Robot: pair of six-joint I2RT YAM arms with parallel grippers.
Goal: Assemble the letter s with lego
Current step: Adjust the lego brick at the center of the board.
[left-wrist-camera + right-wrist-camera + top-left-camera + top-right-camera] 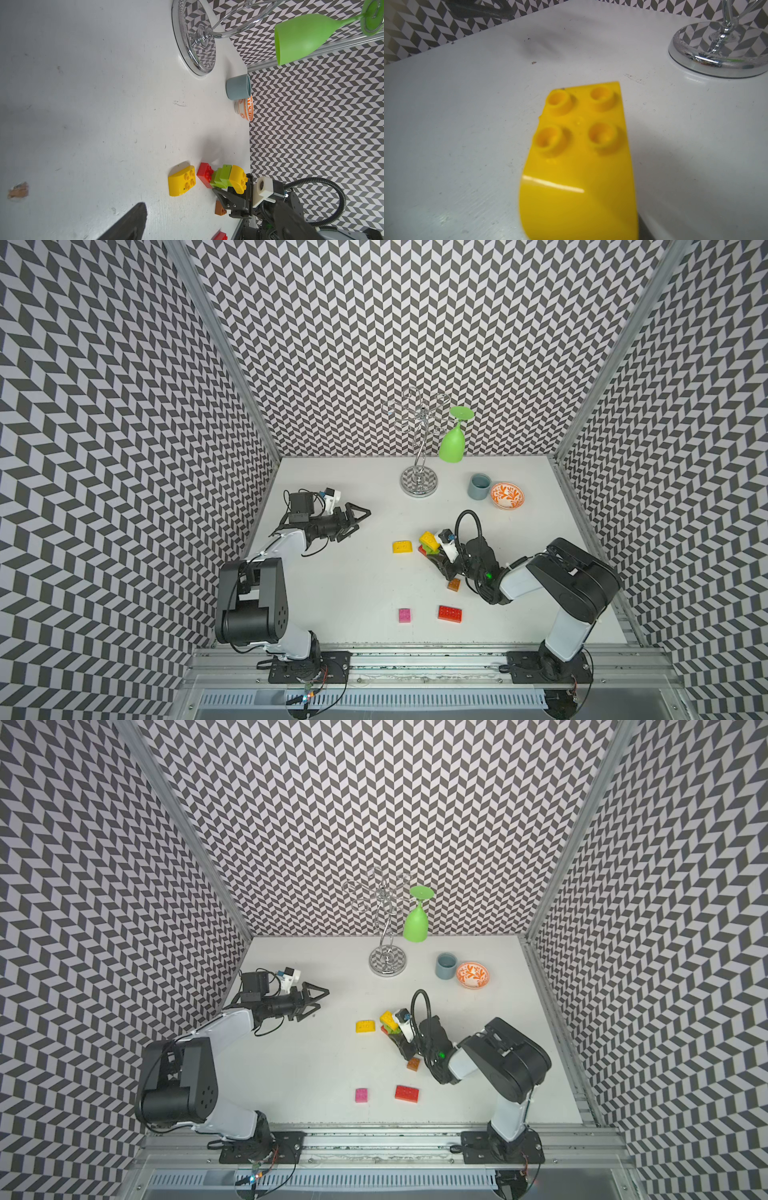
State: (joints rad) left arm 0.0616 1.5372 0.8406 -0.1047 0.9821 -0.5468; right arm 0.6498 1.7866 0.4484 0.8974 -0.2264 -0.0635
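My right gripper is shut on a tilted stack of lego: a yellow rounded brick on lime green bricks on a small red brick. In the right wrist view that yellow brick fills the space between the jaws. A second yellow rounded brick lies just left of the stack. A brown brick, a pink brick and a long red brick lie nearer the front. My left gripper hovers open and empty at the left.
A chrome glass stand with a green goblet hanging upside down stands at the back. A grey-blue cup and an orange-patterned bowl sit at the back right. Patterned walls close three sides.
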